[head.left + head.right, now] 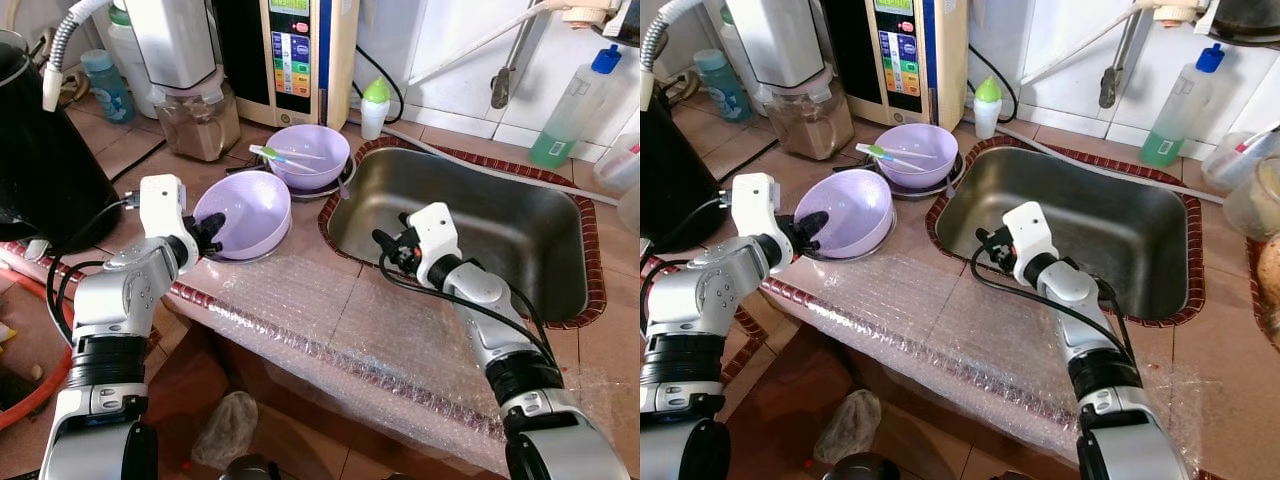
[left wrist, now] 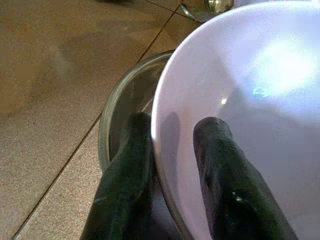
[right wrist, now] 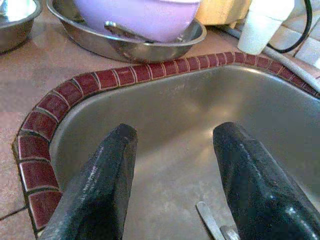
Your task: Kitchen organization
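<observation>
Left hand point(image 1: 207, 236) is clamped on the near rim of the lilac bowl point(image 1: 250, 210), one finger inside, one outside. Bowl stands on the worktop point(image 1: 300, 290) beside the sink point(image 1: 520, 230). Right hand point(image 1: 388, 243) hangs over the sink, fingers apart.

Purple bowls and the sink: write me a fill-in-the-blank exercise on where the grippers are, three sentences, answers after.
1. The left gripper has its fingers on either side of the rim of the near purple bowl, which sits in a ____ dish.
2. The right gripper, fingers open, hangs over the ____.
3. The far purple bowl holds a green and white ____.

Missing words: metal; sink; utensil
</observation>
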Robot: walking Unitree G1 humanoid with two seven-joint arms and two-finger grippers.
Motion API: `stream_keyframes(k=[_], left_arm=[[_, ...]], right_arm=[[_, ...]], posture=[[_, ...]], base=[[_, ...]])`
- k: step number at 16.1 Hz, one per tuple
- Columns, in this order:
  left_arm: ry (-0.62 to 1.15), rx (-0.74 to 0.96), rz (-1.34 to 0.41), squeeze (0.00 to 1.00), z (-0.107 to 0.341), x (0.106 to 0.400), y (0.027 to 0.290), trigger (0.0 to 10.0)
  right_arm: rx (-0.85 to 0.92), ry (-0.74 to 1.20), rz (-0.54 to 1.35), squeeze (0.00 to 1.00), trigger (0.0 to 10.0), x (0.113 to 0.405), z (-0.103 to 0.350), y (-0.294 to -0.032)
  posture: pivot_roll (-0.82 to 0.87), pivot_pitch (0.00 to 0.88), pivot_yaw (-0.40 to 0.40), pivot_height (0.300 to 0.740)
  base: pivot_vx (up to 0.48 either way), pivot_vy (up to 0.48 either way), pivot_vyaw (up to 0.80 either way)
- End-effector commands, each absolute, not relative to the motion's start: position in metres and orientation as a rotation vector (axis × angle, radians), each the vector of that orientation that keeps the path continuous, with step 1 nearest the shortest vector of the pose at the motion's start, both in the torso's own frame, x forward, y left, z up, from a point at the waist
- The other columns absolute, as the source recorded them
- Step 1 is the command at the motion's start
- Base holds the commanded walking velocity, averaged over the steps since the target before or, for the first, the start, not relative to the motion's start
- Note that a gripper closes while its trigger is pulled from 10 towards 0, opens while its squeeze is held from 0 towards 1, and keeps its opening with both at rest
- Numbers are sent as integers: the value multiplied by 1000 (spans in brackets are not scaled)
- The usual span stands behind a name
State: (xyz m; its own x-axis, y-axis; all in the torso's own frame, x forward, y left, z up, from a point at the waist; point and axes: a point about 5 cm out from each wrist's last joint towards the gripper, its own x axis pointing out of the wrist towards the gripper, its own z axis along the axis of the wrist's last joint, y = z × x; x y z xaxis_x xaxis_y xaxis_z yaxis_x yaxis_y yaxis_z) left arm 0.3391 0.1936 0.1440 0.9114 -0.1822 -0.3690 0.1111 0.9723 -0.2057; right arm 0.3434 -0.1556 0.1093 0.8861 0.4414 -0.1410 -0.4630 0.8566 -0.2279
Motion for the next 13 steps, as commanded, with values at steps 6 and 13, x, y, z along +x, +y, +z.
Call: stream_keyframes(k=[6,13], left_arm=[[312,-97,-112,0,148,340,200,0],[151,-61,-110,0,162,342,194,0]], right_arm=[[-234,-29,367,0,10000,350,131,-167],[128,-212,361,0,10000,357,176,-163]], posture=[[37,0,29,740],[34,0,22,740]], base=[[0,0,0],[0,0,0]])
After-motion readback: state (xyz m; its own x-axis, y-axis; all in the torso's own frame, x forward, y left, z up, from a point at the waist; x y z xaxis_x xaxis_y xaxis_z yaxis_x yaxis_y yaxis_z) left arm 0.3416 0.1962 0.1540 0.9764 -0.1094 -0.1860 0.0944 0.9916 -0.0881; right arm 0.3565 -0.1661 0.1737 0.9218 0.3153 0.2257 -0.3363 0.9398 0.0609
